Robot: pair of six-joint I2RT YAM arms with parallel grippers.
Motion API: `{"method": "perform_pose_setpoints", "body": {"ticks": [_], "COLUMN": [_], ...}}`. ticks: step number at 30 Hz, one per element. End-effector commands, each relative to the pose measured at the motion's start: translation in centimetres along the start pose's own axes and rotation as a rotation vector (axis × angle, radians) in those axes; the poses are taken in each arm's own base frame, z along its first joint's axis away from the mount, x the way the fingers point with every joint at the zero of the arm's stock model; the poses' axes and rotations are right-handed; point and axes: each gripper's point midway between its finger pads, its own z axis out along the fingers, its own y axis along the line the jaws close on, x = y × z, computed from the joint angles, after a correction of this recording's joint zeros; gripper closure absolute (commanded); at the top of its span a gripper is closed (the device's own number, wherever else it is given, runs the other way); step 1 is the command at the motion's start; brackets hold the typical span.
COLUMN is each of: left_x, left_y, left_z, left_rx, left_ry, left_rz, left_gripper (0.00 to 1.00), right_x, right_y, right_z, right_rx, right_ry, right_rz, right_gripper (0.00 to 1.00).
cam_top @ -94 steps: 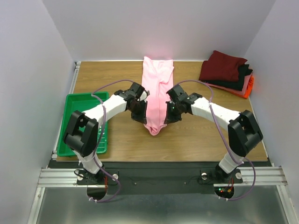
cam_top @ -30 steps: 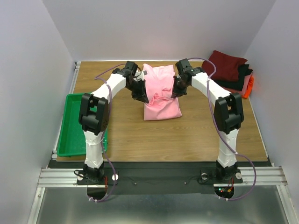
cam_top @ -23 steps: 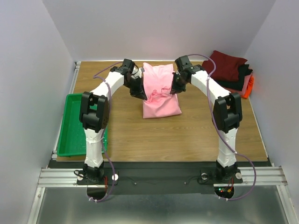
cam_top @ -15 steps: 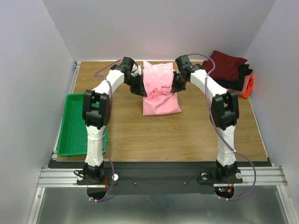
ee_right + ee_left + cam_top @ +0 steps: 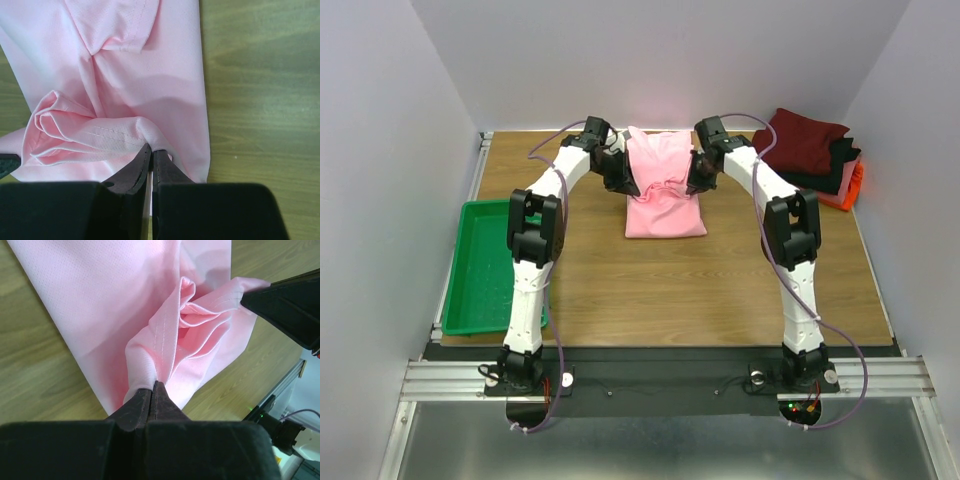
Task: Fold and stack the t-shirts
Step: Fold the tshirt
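The light pink t-shirt (image 5: 663, 190) lies at the back middle of the table, its near part folded over toward the far end. My left gripper (image 5: 628, 183) is shut on the shirt's hem at the left side; the pinched hem shows in the left wrist view (image 5: 152, 384). My right gripper (image 5: 694, 181) is shut on the hem at the right side (image 5: 151, 146). Both hold the bunched hem (image 5: 75, 130) a little above the lower layer. A stack of folded shirts, dark red (image 5: 804, 138) on top, then black (image 5: 842, 165) and orange-red (image 5: 857, 184), sits at the back right.
A green plastic tray (image 5: 480, 265) lies at the left edge of the table. White walls close in the back and both sides. Bare wood (image 5: 700, 285) spreads between the pink shirt and the arm bases.
Both grippers have carried the shirt's near hem from the table's middle toward the back, folding the shirt over itself. In the last second they moved a little further back.
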Motion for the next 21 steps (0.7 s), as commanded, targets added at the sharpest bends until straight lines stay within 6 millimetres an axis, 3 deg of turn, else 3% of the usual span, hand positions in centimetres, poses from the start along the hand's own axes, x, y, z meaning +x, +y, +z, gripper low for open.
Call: {"method": "perform_pose_setpoints", "body": {"ticks": [1, 7, 8, 10, 11, 12, 13, 17, 19, 21], "left_x": [-3.0, -4.3, -5.2, -6.7, -8.4, -9.4, -10.9, -13.2, -13.1, -11.7], "left_y": [-1.5, -0.8, -0.9, -1.0, -1.2, -1.5, -2.1, -4.5, -4.9, -3.9], "left_z": [-1.7, -1.1, -0.9, -1.3, -1.9, -2.4, -3.6, -7.2, -8.5, -8.0], "left_rx": [0.056, 0.076, 0.089, 0.09, 0.084, 0.08, 0.063, 0.055, 0.037, 0.009], "left_ry": [-0.088, -0.135, -0.168, -0.227, -0.295, -0.333, -0.399, -0.516, -0.54, -0.512], "left_rz": [0.031, 0.023, 0.038, 0.031, 0.031, 0.038, 0.052, 0.121, 0.151, 0.148], "left_gripper": [1.0, 1.0, 0.94, 0.64, 0.37, 0.25, 0.02, 0.01, 0.01, 0.01], "right_x": [-3.5, -5.2, -5.4, -6.9, -7.1, -7.7, -9.0, -11.3, -11.9, -11.8], "right_y": [0.8, 0.4, 0.2, 0.0, -0.2, 0.0, 0.6, 1.8, 2.2, 2.1], "right_z": [-0.2, 0.4, 0.4, 0.5, 0.4, 0.2, -0.6, -2.6, -4.1, -4.7], "right_rx": [-0.026, -0.004, 0.003, 0.008, 0.0, -0.016, -0.054, -0.098, -0.109, -0.108], "right_ry": [-0.103, -0.154, -0.166, -0.234, -0.248, -0.271, -0.315, -0.383, -0.41, -0.413], "right_rz": [-0.009, 0.01, 0.022, 0.049, 0.074, 0.087, 0.105, 0.092, 0.074, 0.063], "right_gripper": [1.0, 1.0, 1.0, 0.98, 0.9, 0.8, 0.63, 0.47, 0.44, 0.41]}}
